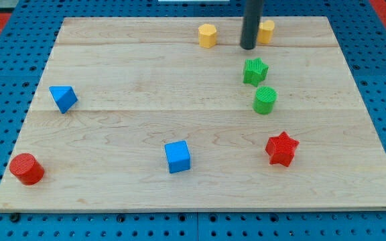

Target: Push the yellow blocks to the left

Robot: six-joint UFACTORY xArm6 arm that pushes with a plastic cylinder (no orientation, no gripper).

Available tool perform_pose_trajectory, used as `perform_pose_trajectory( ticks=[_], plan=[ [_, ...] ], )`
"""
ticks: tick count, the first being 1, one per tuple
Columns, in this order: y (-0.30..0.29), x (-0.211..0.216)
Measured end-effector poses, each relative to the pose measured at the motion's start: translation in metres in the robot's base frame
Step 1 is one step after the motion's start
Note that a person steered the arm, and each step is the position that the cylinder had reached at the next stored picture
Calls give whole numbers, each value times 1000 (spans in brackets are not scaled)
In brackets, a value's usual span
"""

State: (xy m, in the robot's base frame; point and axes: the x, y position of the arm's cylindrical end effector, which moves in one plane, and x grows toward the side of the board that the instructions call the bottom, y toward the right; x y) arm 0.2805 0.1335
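Two yellow blocks sit near the view's top. One yellow block (208, 35), a short hexagonal piece, stands left of the rod. The other yellow block (267, 31) is partly hidden behind the rod on its right side. My tip (248, 47) rests on the board between them, close against the right yellow block and about 60 px right of the left one.
A green star (254, 71) and a green cylinder (265, 100) lie just below my tip. A red star (281, 148) is at lower right, a blue cube (177, 156) at bottom centre, a blue triangular block (63, 98) at left, a red cylinder (27, 169) at lower left. The wooden board (112, 201) lies on a blue pegboard.
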Motion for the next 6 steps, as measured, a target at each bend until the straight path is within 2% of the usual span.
perform_pose_trajectory(
  ticks=[2,3,6],
  plan=[
    [122,-40],
    [76,-53],
    [-149,-23]
  ],
)
